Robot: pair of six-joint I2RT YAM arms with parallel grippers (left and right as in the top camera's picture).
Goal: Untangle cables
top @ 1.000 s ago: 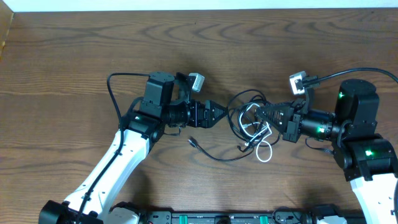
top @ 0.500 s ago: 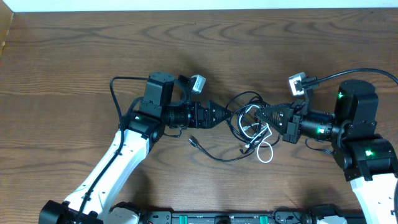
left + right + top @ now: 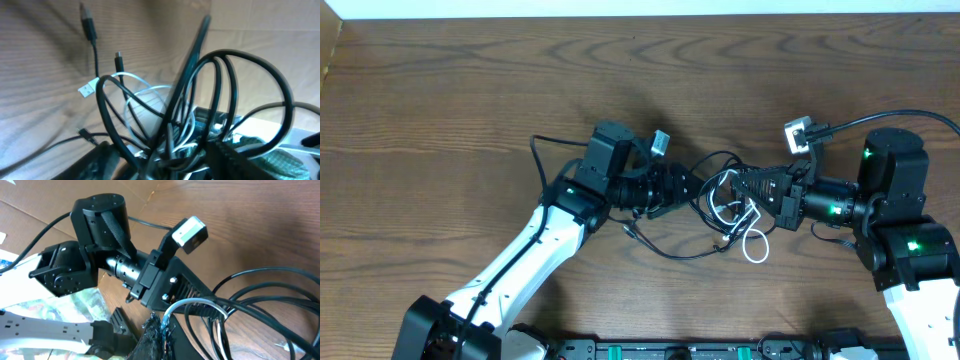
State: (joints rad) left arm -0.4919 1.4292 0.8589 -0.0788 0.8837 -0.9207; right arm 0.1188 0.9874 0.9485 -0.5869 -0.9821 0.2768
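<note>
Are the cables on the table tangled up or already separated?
Tangled. The cables sit in one clump: black loops cross each other and the white cable runs through them.

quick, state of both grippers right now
Left gripper: open, straddling the cables.
Right gripper: closed, holding the cables.
</note>
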